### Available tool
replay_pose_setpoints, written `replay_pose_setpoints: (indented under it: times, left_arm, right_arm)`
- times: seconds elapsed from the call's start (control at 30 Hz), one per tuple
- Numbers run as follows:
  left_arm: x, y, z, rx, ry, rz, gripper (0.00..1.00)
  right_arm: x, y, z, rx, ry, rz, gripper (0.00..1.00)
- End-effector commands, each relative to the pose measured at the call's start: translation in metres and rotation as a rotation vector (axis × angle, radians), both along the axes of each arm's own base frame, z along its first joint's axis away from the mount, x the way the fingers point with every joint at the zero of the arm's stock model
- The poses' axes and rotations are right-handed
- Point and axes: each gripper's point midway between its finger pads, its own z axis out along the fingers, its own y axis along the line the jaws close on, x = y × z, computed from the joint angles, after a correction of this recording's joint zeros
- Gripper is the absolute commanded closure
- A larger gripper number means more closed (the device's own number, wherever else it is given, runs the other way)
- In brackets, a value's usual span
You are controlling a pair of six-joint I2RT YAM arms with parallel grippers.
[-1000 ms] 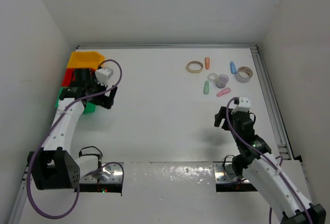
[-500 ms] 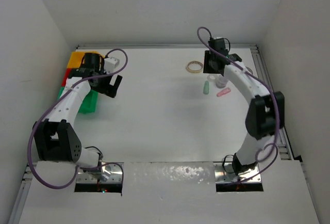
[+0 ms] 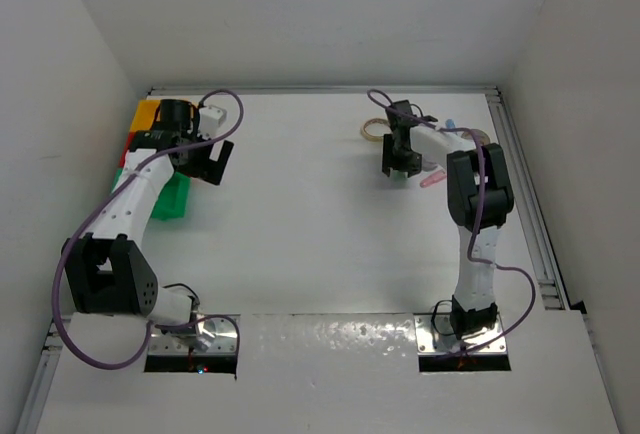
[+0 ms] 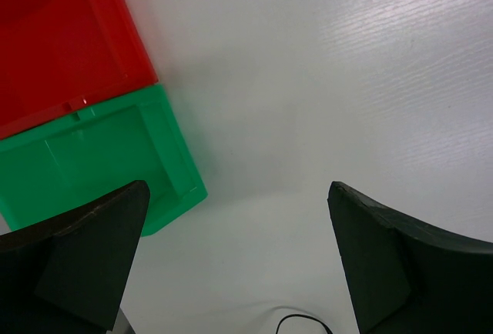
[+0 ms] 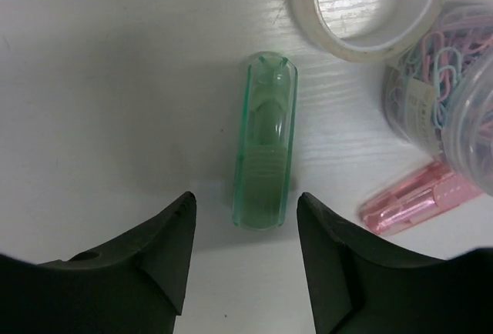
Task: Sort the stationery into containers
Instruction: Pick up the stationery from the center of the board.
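Whereas a sec ago it hung folded back near its own base, the right gripper [image 5: 245, 209] now sits low over the stationery cluster. Its fingers [image 5: 146, 265] are part-open and straddle the near end of the green capsule [image 5: 266, 141]. One finger is just beside it on each side, the right-hand one abt touching, w/ no squeeze visible, so nothing is held yet. The capsule lies flat on the table [image 3: 300, 244], long axis running away from the wrist cam, i.e. lined up between the jaws. Just beyond and to the right are the whitish tape ring [image 5: 347, 48], a clear tub of paper clips [image 5: 451, 95] and the pink capsule [image 5: 412, 199], all near the green one but apart from it. The pink one is closest to the right-hand finger, so a sloppy close could nudge it. From the top view, the arm went from tucked, to stretched above the items half a sec ago, to dropped beside them now; the tan tape ring [image 3: 372, 129] hasn't shifted. Meaning, IMO: reach is done, grasping the first piece is the step in hand, nothing sorted so far. The left gripper [image 4: 236, 218] is fully open and empty. It has barely moved, still hovering off the green bin's front corner, w/ the red bin [image 4: 54, 49] next door and the yellow bin [image 3: 150, 112] farthest. No item shows in the bin parts seen. The bins are well apart from the capsule, across the table.
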Motion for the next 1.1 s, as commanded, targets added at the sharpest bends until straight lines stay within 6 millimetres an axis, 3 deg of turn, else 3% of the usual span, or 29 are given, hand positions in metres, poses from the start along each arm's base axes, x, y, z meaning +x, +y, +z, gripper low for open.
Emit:
replay_pose_setpoints:
  times: [0.0,0.07,0.17,0.27,0.3,0.33,0.4,0.43,0.47,0.5,0.53,0.57,0.6,0.63,0.67,0.7,0.8,0.93,1.07]
  left_arm:
    - [0.02,0.003,0.021,-0.008,-0.085,0.031,0.0]
    - [0.023,0.004,0.024,-0.005,-0.094,0.037,0.0]
    - [0.025,0.005,0.029,0.0,-0.106,0.043,0.0]
    - [0.027,0.004,0.031,-0.008,-0.115,0.043,0.0]
    - [0.027,0.001,0.032,-0.019,-0.117,0.034,0.0]
    - [0.027,-0.001,0.032,-0.029,-0.118,0.03,0.0]
    - [0.027,-0.011,0.034,-0.075,-0.118,-0.005,0.01]
    - [0.026,-0.015,0.035,-0.093,-0.116,-0.02,0.01]
    - [0.026,-0.02,0.037,-0.115,-0.119,-0.037,0.02]
    - [0.026,-0.032,0.037,-0.161,-0.114,-0.076,0.03]
    - [0.026,-0.042,0.041,-0.19,-0.116,-0.103,0.04]
    - [0.024,-0.063,0.041,-0.245,-0.102,-0.166,0.07]
    - [0.023,-0.076,0.044,-0.273,-0.099,-0.205,0.08]
    - [0.022,-0.089,0.05,-0.303,-0.102,-0.248,0.09]
    - [0.019,-0.103,0.054,-0.329,-0.096,-0.301,0.09]
    - [0.011,-0.127,0.056,-0.377,-0.076,-0.382,0.09]
    - [0.002,-0.166,0.073,-0.462,-0.086,-0.502,0.08]
    - [0.001,-0.18,0.073,-0.536,-0.059,-0.462,0.1]
    - [0.005,-0.187,0.069,-0.575,-0.055,-0.407,0.16]
  right_arm:
    - [0.011,0.002,-0.012,0.051,-0.025,-0.017,0.46]
    - [0.009,0.0,-0.018,0.059,-0.009,-0.026,0.49]
    - [0.003,0.0,-0.026,0.067,0.001,-0.024,0.64]
    - [-0.003,-0.001,-0.025,0.059,-0.016,-0.003,0.83]
    - [-0.005,-0.004,-0.025,0.05,-0.015,0.014,0.94]
    - [-0.008,-0.004,-0.02,0.042,-0.021,0.032,0.99]
    - [-0.019,0.0,-0.015,0.026,-0.027,0.115,1.0]
    - [-0.018,0.008,0.008,0.034,-0.09,0.172,1.0]
    - [-0.015,0.029,0.021,0.032,-0.17,0.253,1.0]
    - [-0.035,0.032,0.016,-0.011,-0.165,0.361,1.0]
    - [-0.039,0.045,0.028,-0.025,-0.221,0.439,1.0]
    - [-0.038,0.081,0.065,-0.031,-0.381,0.577,1.0]
    - [-0.044,0.098,0.076,-0.025,-0.443,0.635,1.0]
    - [-0.062,0.11,0.07,-0.019,-0.462,0.691,1.0]
    - [-0.066,0.15,0.1,0.038,-0.614,0.754,1.0]
    - [-0.072,0.162,0.104,0.06,-0.652,0.778,1.0]
    - [-0.075,0.217,0.14,0.175,-0.777,0.79,1.0]
    - [-0.075,0.267,0.177,0.265,-0.905,0.8,1.0]
    - [-0.079,0.291,0.197,0.338,-0.967,0.797,1.0]
